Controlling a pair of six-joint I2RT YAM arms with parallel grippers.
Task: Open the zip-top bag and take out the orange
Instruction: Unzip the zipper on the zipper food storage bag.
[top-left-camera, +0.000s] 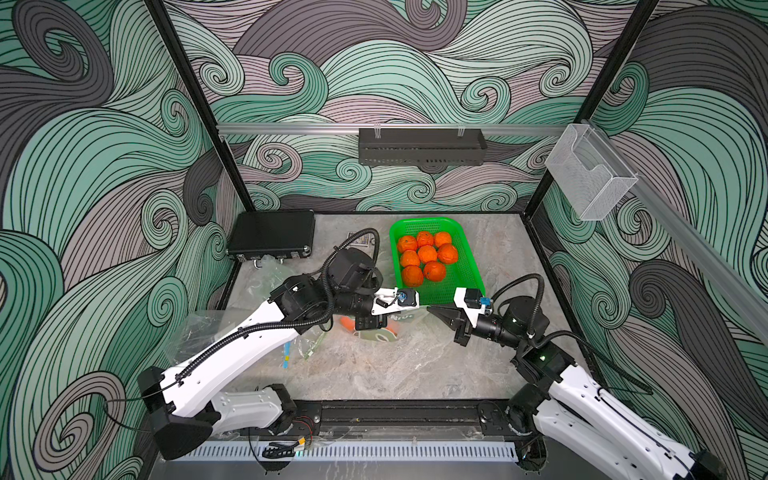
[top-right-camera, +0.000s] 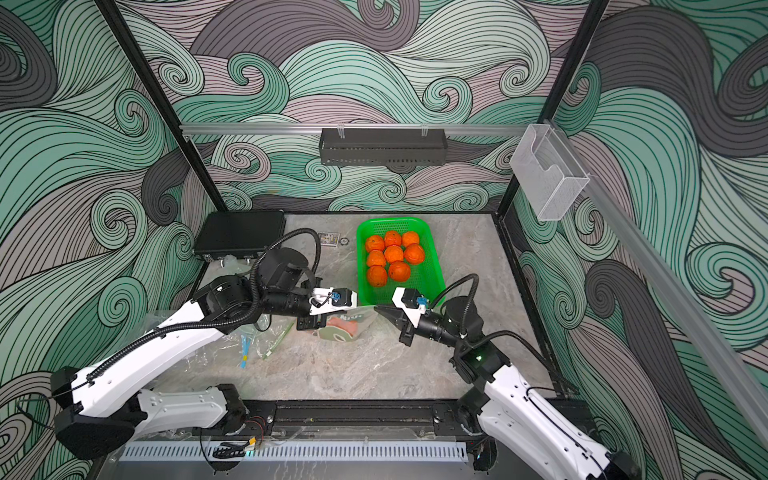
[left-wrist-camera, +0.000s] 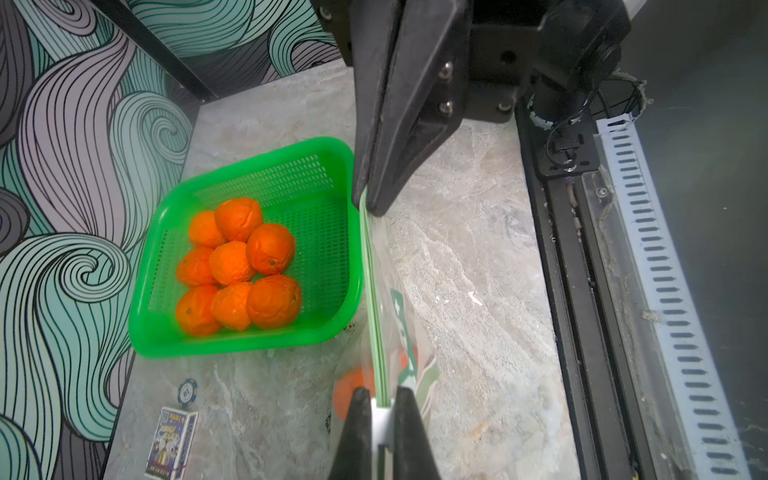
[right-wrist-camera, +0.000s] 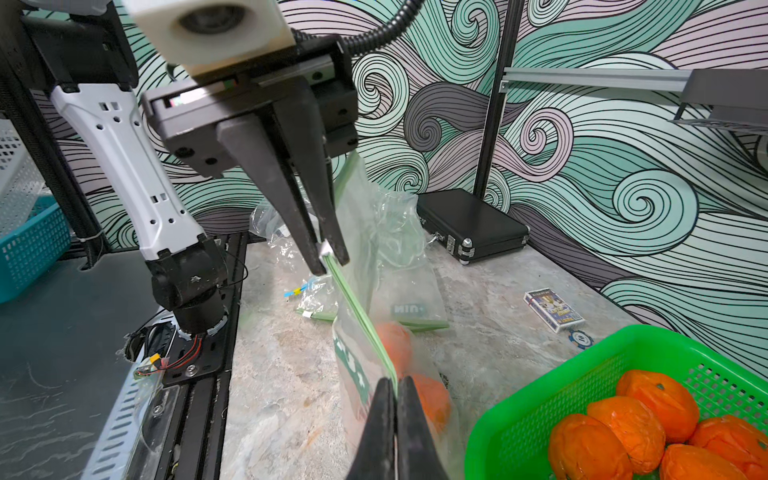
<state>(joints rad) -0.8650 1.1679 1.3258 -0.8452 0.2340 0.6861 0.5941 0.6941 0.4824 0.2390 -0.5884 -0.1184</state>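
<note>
The clear zip-top bag (right-wrist-camera: 353, 340) with green print hangs between my two grippers above the table; it shows in a top view (top-left-camera: 400, 319) as well. Its green zip strip (left-wrist-camera: 374, 299) runs taut from one gripper to the other, both sides lying together. My left gripper (left-wrist-camera: 382, 392) is shut on the white slider (left-wrist-camera: 381, 415) at one end. At the other end, my right gripper (right-wrist-camera: 397, 380) is shut on the bag's top edge; its tip (top-left-camera: 430, 307) points left. The orange (right-wrist-camera: 432, 401) shows through the plastic low in the bag.
A green basket (top-left-camera: 453, 286) holding several oranges stands just behind the bag, close to my right gripper. A black case (top-left-camera: 272, 235) lies at the back left. Empty clear bags (top-left-camera: 266, 286) lie left. A card deck (top-right-camera: 330, 240) and chip (top-right-camera: 344, 240) lie behind.
</note>
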